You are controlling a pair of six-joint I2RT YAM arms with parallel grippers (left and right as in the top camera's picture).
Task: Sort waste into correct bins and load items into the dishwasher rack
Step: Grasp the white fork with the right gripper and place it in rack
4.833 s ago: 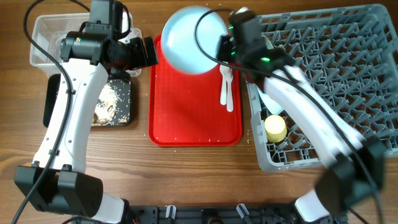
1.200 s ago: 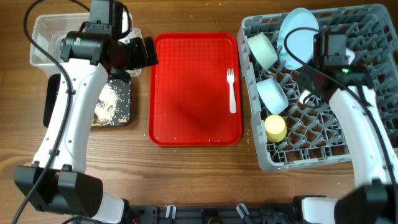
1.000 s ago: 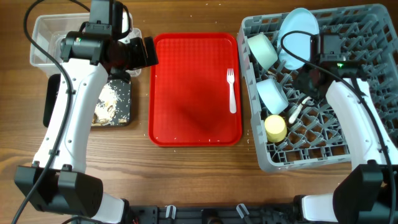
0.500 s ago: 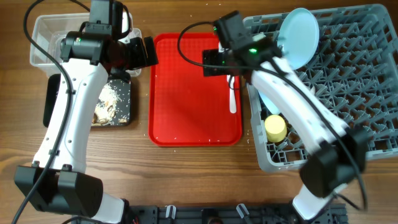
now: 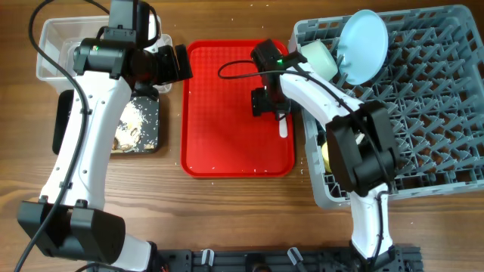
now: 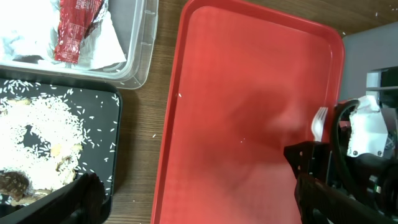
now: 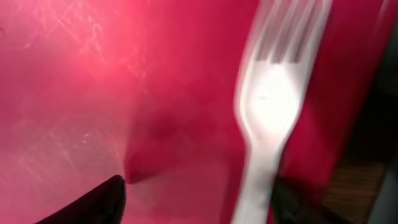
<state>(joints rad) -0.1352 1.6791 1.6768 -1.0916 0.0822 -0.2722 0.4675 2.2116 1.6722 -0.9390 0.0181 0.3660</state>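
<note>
Fork lies between spread fingers on red tray

Right gripper [image 5: 270,103] hangs low over the right side of the red tray [image 5: 227,136]. Its two fingers [image 7: 93,202] are parted and released, one on each side of the white fork [image 7: 266,109]. The fork lies flat on the tray, tines pointing far; whether the fingers touch it cannot be told. At right, the grey rack [image 5: 431,128] holds the pale-blue plate [image 5: 364,45] on edge near its far left corner. A mint bowl [image 5: 319,57] sits just beside the plate, and the yellow cup [image 5: 326,156] stands at the near left, half hidden behind the arm. Left gripper [image 5: 175,64] hovers by the tray's far left corner, claw spread wide and holding nothing. Below it, the clear tub [image 6: 140,62] contains white napkins [image 6: 112,46] and the red sauce packet [image 6: 74,31]. The black tray [image 6: 112,112], just on the near side of the tub, carries scattered rice and food scraps [image 6: 37,130].
</note>
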